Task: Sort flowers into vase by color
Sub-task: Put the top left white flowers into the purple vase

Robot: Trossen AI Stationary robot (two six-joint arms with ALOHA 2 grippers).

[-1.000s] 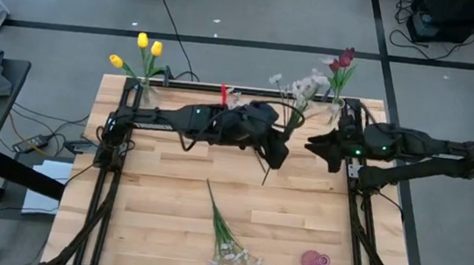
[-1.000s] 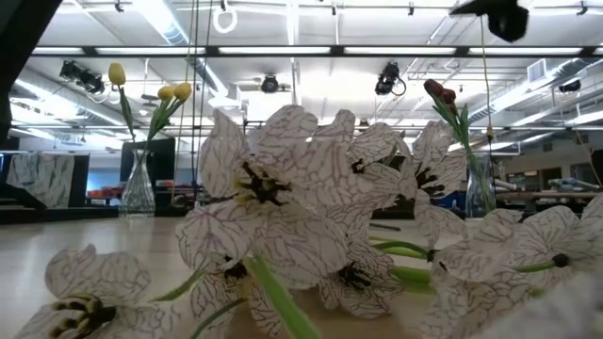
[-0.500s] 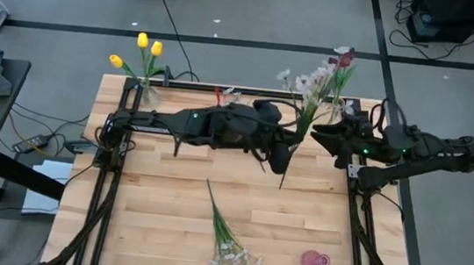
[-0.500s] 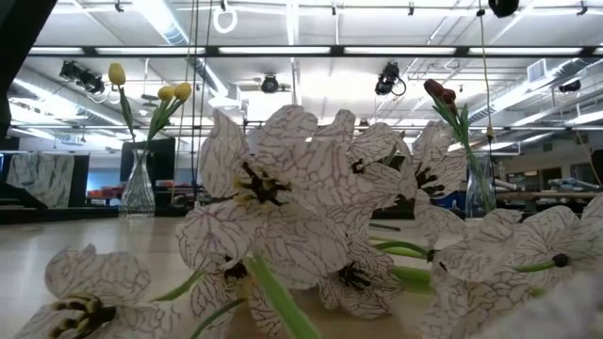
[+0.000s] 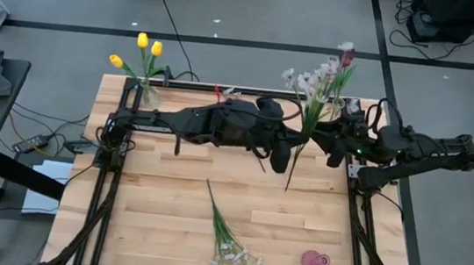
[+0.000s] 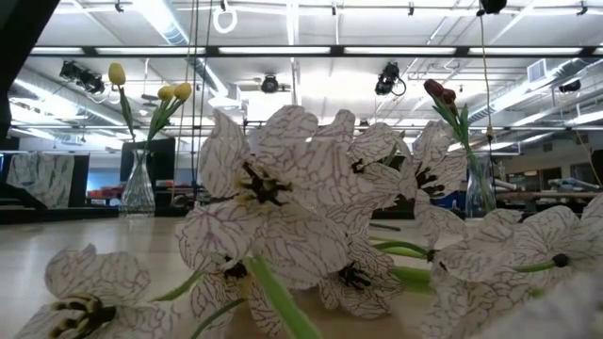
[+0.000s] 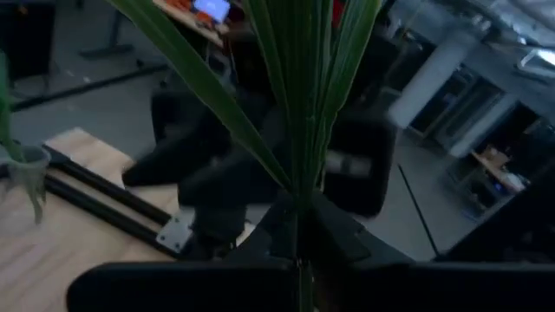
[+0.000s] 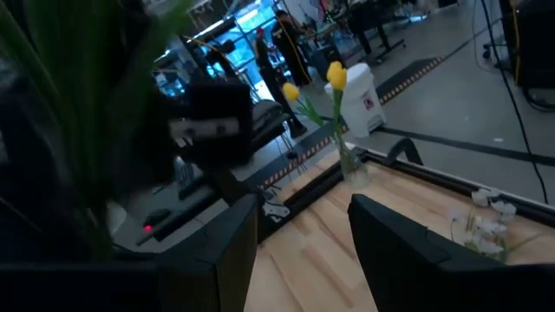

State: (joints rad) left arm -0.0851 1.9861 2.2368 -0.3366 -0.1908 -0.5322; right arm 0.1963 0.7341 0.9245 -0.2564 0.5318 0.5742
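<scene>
Left pincer (image 5: pixel 296 145) clamped on whitish spray's (image 5: pixel 313 80) stem, blossoms pointing to far edge, right pincer (image 5: pixel 318 137) apart alongside

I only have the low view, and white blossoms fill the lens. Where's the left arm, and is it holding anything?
Observer: The left gripper is over the back right of the table, shut on a white spray.
Operator: And the right one?
Observer: The right gripper is open and empty, beside that spray's stem.
Operator: So what's blocking my lens?
Observer: A second white spray, lying flat near the table's front edge.
</scene>
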